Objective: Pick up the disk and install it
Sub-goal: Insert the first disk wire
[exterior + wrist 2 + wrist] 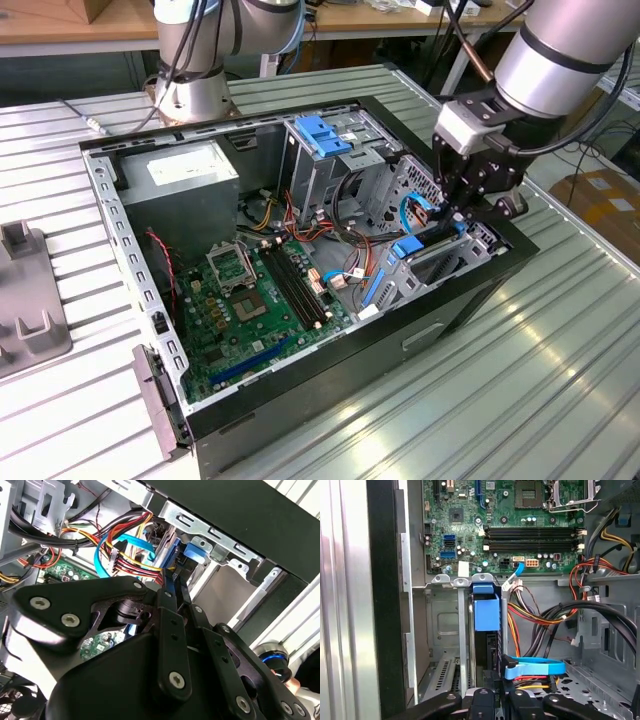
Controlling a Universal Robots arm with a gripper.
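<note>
Looking across the open computer case (300, 420) on the slatted table (560, 400), we see the gripper (468, 205) lowered into the drive bay (445, 262), fingers closed on the disk (486, 611), which stands on edge, partly seated in its slot. We judge insertion underway; pressing it home needs straight alignment, clear of the blue cable (535, 669).

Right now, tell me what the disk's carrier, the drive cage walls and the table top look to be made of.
The disk has a carrier of bright blue, matte, moulded-looking material, likely plastic; its edge below looks dark. The drive cage walls look like bare sheet metal: dull grey, with stamped slots and folded tabs. The table top looks like ribbed metal, perhaps aluminium, with a silvery sheen and bright glare streaks.
</note>
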